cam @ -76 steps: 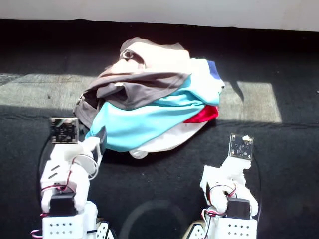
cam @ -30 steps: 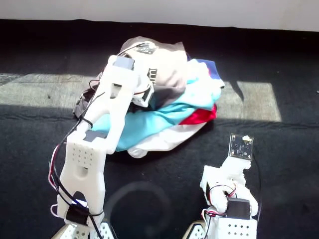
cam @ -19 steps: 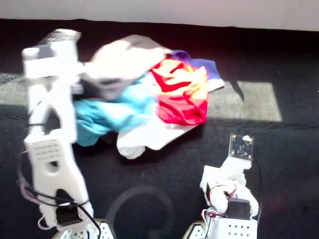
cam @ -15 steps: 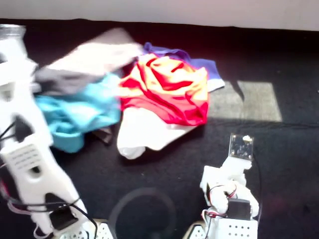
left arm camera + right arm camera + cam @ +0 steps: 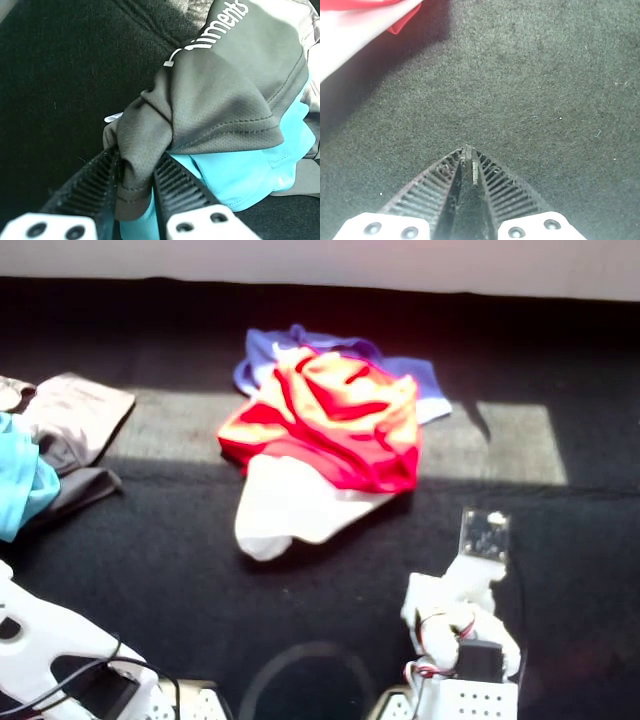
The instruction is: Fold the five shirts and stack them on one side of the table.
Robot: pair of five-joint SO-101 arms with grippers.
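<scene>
Black cloth-covered table (image 5: 560, 570), sunlit band (image 5: 510, 440) across the middle, pale wall (image 5: 400, 255) along the far edge.

Shirts are in two groups, none folded.

Centre pile:
- red shirt (image 5: 335, 425) lies on top, crumpled, looking orange where the sun hits it
- blue shirt (image 5: 262, 352) is under it, sticking out on the far side
- white shirt (image 5: 290, 505) is also under it, spilling out toward the arms
- all three touch

Second group is at the left edge of the high view, well apart from the centre pile. It holds the grey shirt (image 5: 80, 425), which has a pale panel, and the turquoise shirt (image 5: 20, 480), bunched against it on the near side.

Left gripper (image 5: 136, 162) is clamped on a bunched fold of the grey shirt, with the fabric wedged between the ribbed fingers (image 5: 177, 187). The grey shirt carries white lettering. Turquoise cloth sits right against the pinch, touching the grey. Can't tell if it's caught in the grip too. The lower part of the left arm (image 5: 50, 660) is at the near-left corner of the high view.

Right gripper (image 5: 468, 152) has its fingers together, tips touching, over bare black cloth. Edges of the red and white shirts show nearby in its wrist view, not touching it. Right arm (image 5: 465, 615) is folded at its base on the near side, right of centre, apart from the white shirt.
</scene>
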